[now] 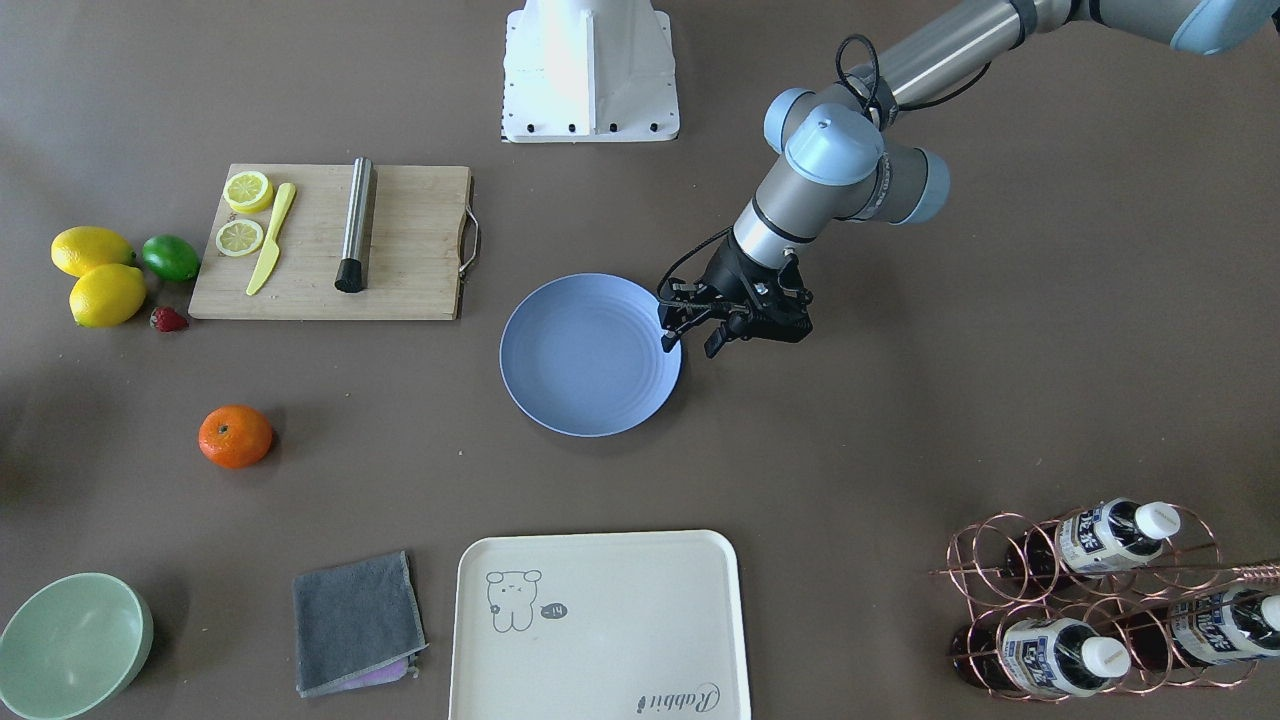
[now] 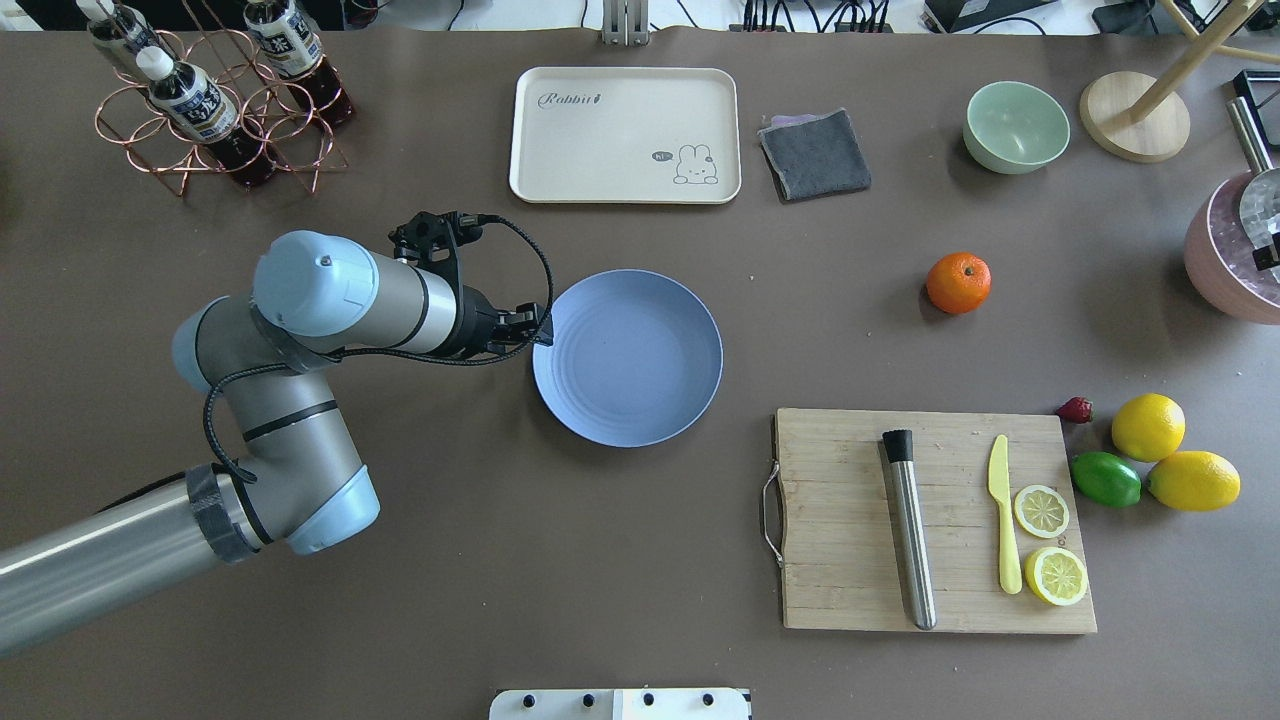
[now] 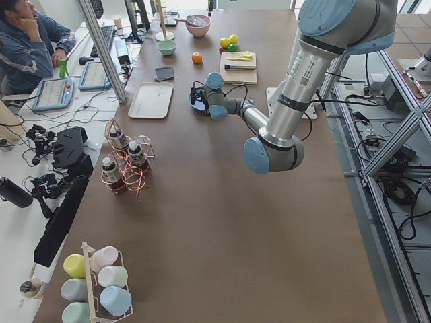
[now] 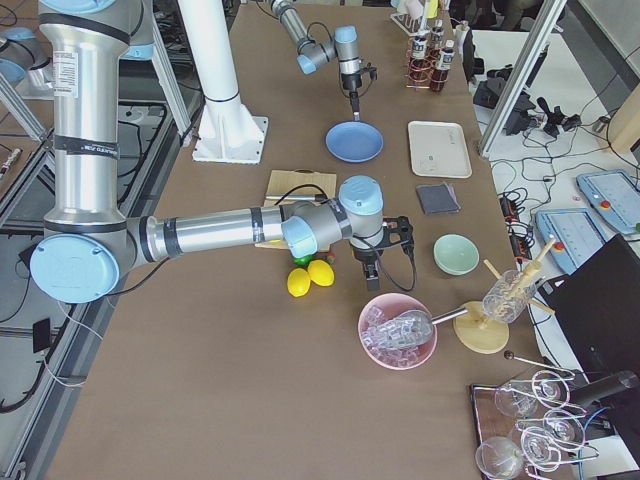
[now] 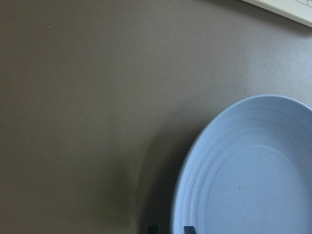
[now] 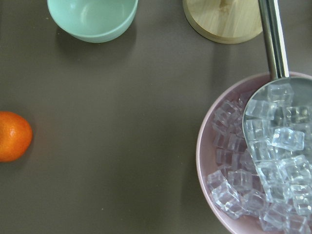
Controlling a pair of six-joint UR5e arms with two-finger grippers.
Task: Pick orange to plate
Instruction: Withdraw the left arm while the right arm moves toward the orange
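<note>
Near the middle of the brown matte surface (image 1: 900, 420): round flat periwinkle-blue plate (image 1: 590, 385) with faint concentric rings, bare. Just beside its rim, on the robot's left: left end effector (image 1: 690, 345), pointing down, fingers apart, gripping nothing. From the left wrist camera, plate rim seen between two dark fingertips (image 5: 154, 228) at the bottom edge; contact impossible to judge.

Well apart from the plate, toward the robot's right: small round bright-orange fruit, the orange (image 2: 958, 283), alone on bare surface, between pale green bowl (image 2: 1016, 127) and bamboo cutting board (image 2: 840, 520). Also visible at the left edge of the right wrist view.

Right end effector (image 4: 371, 278) visible only from the camera at the surface's right end, hanging low by a pink bowl of ice cubes (image 6: 204, 146) with a steel scoop (image 6: 273, 39); apart or together, cannot tell.

On the board: steel cylinder (image 2: 910, 540) with black tip, yellow plastic knife (image 2: 1005, 530), two cut lemon pieces (image 2: 1041, 511). Just off its right end: two whole yellow lemons (image 2: 1148, 427), green lime (image 2: 1105, 479), small red strawberry (image 2: 1075, 409). Along the operators' edge: cream rectangular tray (image 2: 600, 150) with a rabbit drawing, folded grey cloth (image 2: 815, 153), round wooden stand base (image 2: 1133, 128), copper wire rack (image 2: 250, 130) holding white-capped bottles (image 2: 190, 100). At the surface's left end: rack of pastel cups (image 3: 101, 282).

Around the surface: aluminium frame posts (image 3: 101, 47), cables (image 3: 397, 188) on the floor, side desk (image 3: 74, 81) with keyboards and tablets, seated person (image 3: 30, 47) in a blue top.
</note>
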